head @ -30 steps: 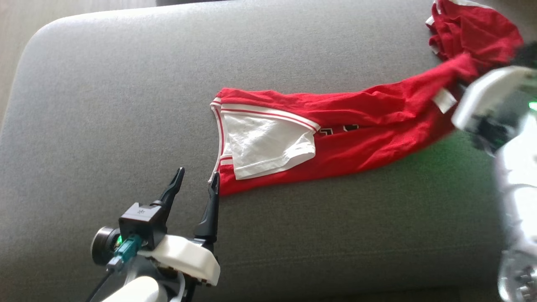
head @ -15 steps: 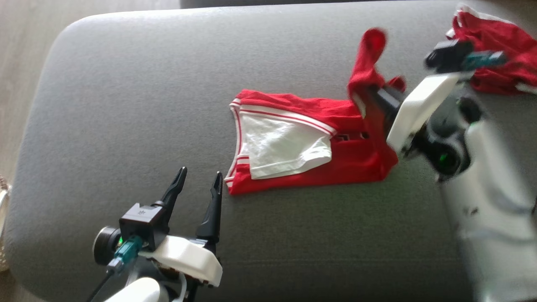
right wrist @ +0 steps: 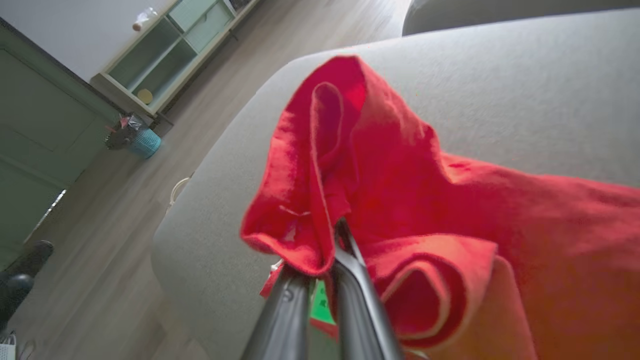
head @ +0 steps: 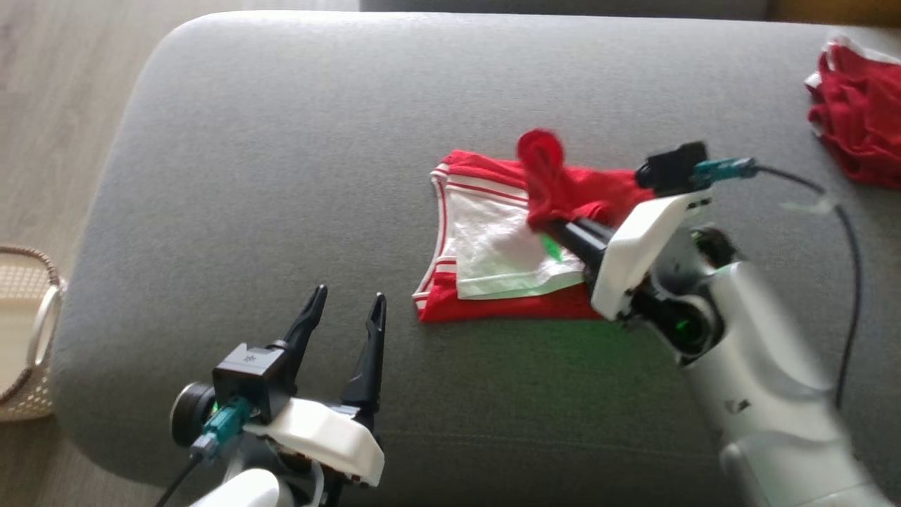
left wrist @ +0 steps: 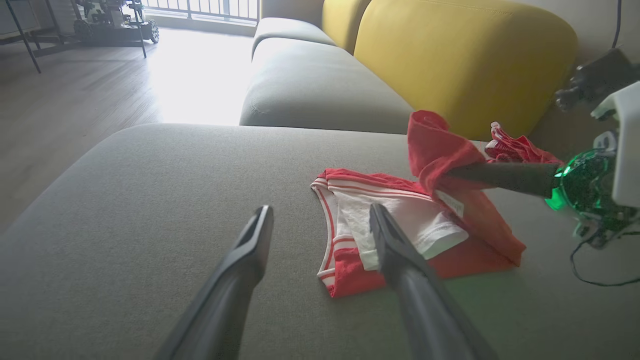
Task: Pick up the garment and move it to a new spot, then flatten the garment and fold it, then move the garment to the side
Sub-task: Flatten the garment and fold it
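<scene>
Close up, the right gripper (right wrist: pixel 336 237) is clamping the garment (right wrist: pixel 400 185); the head view is adding the left gripper (head: pixel 346 310), gaping, and a basket (head: pixel 43 331).

Garment (head: pixel 493 308): soft matt red cloth, white trim. Cushion (head: pixel 281 141): grey coarse-weave fabric, matt. Left gripper (head: pixel 350 296) fingers (head: pixel 365 359): dark matt plastic; wrist shell (head: pixel 317 436) smooth white.

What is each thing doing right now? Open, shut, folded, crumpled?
Red garment, lying on the cushion, one end lifted over it.
Right gripper, fingers shut on the lifted end.
Left gripper, fingers open, empty, beside the garment.
Other red cloth, crumpled at the cushion's far right.
</scene>
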Tool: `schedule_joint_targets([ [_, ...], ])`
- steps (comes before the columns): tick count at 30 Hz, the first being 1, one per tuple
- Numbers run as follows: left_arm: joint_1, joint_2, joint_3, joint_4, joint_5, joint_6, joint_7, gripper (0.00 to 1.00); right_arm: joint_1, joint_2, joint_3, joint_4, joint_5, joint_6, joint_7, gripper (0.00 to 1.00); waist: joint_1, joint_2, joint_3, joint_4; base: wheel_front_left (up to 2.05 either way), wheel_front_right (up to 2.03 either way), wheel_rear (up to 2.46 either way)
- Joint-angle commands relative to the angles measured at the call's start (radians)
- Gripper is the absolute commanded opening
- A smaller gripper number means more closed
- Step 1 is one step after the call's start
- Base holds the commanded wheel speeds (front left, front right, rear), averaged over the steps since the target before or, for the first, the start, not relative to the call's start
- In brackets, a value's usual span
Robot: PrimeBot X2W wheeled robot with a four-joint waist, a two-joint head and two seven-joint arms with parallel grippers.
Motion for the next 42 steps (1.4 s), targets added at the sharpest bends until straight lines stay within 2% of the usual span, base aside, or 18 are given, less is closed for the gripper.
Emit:
schedule_joint_targets([
  [1,-0.042,0.012,0.031,-0.020,-0.001,-0.004,-0.007,1.00,-0.058,0.019,0.036,-0.007,0.023,0.000,-0.028,0.00,0.0000,-0.0001,-0.003,0.017,0.00,0.00,0.00],
  [11,-0.048,-0.001,0.023,-0.003,-0.003,-0.017,-0.009,1.00,-0.205,0.019,0.160,0.274,0.111,0.000,-0.210,0.00,0.0000,-0.0001,0.004,0.082,0.00,0.00,0.00],
  [18,-0.049,-0.005,0.022,0.003,-0.004,-0.021,-0.011,1.00,-0.267,0.019,0.271,0.408,0.211,0.000,-0.258,0.00,0.0000,-0.0001,0.013,0.101,0.00,0.00,0.00],
  [19,-0.049,-0.005,0.023,0.004,-0.005,-0.022,-0.012,1.00,-0.271,0.019,0.288,0.419,0.225,0.000,-0.266,0.10,0.0000,-0.0001,0.013,0.102,0.00,0.00,0.00],
  [21,-0.050,-0.005,0.025,0.007,-0.006,-0.023,-0.012,1.00,-0.278,0.019,0.320,0.430,0.263,0.000,-0.285,0.82,0.0000,-0.0001,0.013,0.100,0.00,0.00,0.00],
  [22,-0.050,-0.005,0.025,0.008,-0.006,-0.023,-0.013,1.00,-0.281,0.019,0.335,0.432,0.283,0.000,-0.296,0.98,0.0000,-0.0001,0.012,0.097,0.00,0.00,0.00],
  [27,-0.049,-0.005,0.028,0.014,-0.005,-0.017,-0.014,1.00,-0.309,0.019,0.390,0.417,0.380,0.000,-0.364,1.00,0.0000,-0.0001,0.005,0.073,0.00,0.00,0.00],
  [31,-0.039,-0.001,0.034,0.014,-0.005,-0.007,-0.016,1.00,-0.337,0.019,0.391,0.421,0.395,0.000,-0.448,1.00,0.0000,-0.0001,-0.007,0.045,0.00,0.00,0.00],
  [36,-0.023,0.002,0.045,0.009,-0.005,0.005,-0.021,1.00,-0.351,0.015,0.370,0.465,0.326,0.000,-0.546,1.00,0.0000,-0.0001,-0.018,0.016,0.00,0.00,0.00],
  [42,-0.007,0.006,0.058,-0.002,0.001,0.014,-0.026,1.00,-0.309,-0.035,0.341,0.524,0.208,0.000,-0.655,1.00,0.0000,-0.0001,-0.026,-0.007,0.00,0.00,0.00],
])
